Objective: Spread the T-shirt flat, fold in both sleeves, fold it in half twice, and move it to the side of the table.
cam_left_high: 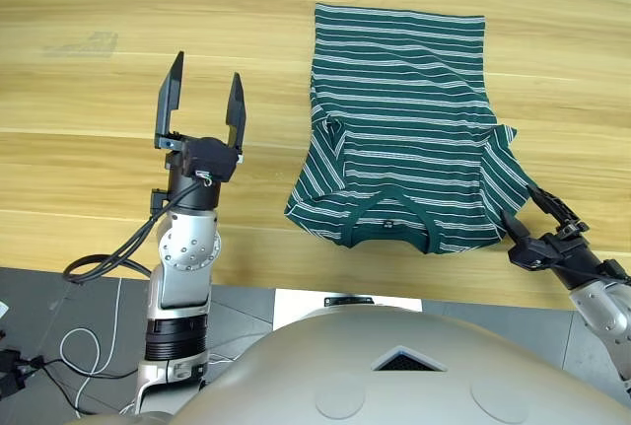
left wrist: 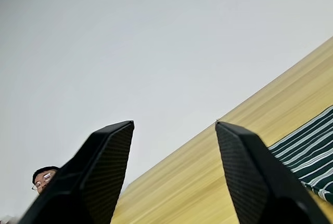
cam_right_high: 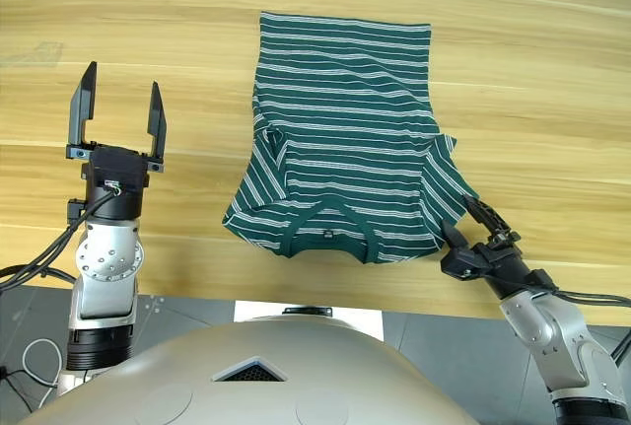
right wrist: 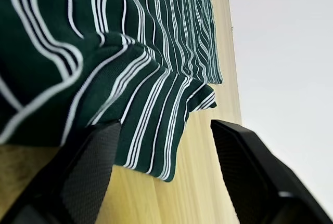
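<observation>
A dark green T-shirt point(cam_left_high: 404, 119) with white stripes lies flat on the wooden table point(cam_left_high: 99, 149), collar toward me, hem at the far side. Its left sleeve is folded in over the body; its right sleeve point(cam_left_high: 508, 164) sticks out a little. My right gripper point(cam_left_high: 532, 213) is open at the table's near right edge, its fingertips just beside the right shoulder corner; the right wrist view shows the striped sleeve point(right wrist: 156, 109) ahead of the fingers. My left gripper point(cam_left_high: 202, 100) stands open, pointing up, well left of the shirt, holding nothing.
Bare wood surrounds the shirt on the left and far side. Cables point(cam_left_high: 99, 267) hang below the table's near edge by my left arm. A strip of grey floor point(cam_left_high: 59, 297) lies below the table edge.
</observation>
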Controlling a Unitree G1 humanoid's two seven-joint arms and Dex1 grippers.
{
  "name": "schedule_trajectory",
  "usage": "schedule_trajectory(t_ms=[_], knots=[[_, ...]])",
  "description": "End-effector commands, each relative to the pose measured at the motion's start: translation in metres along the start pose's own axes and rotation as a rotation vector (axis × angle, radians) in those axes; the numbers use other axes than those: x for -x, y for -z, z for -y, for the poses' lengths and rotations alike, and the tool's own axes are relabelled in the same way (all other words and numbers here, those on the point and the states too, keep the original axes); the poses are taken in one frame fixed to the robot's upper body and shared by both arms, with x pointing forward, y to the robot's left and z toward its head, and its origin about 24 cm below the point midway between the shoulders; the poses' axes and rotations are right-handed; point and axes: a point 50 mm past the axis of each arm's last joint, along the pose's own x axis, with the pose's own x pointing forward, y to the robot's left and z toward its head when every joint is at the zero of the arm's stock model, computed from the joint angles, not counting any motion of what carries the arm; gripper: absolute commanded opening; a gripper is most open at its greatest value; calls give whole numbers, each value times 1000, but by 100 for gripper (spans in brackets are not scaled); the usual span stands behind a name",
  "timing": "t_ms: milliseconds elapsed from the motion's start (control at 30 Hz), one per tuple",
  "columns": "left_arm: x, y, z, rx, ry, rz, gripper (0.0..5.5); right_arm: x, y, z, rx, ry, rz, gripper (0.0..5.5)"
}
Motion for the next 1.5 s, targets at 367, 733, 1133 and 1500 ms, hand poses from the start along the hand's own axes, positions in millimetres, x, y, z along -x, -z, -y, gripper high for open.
schedule_trajectory(t_ms=[367, 733, 1133, 1500], knots=[[5, 6, 3, -11, 19, -44, 293, 24, 34, 25, 1, -162, -41, 321], [8, -4, -2, -25, 6, -25, 293, -13, 28, 12, -22, -158, 27, 321], [19, -5, 2, -13, -13, -55, 293, -37, 50, 34, 10, -79, -15, 321], [22, -2, 8, 5, -20, -71, 296, -38, 50, 33, 19, -112, 4, 241]])
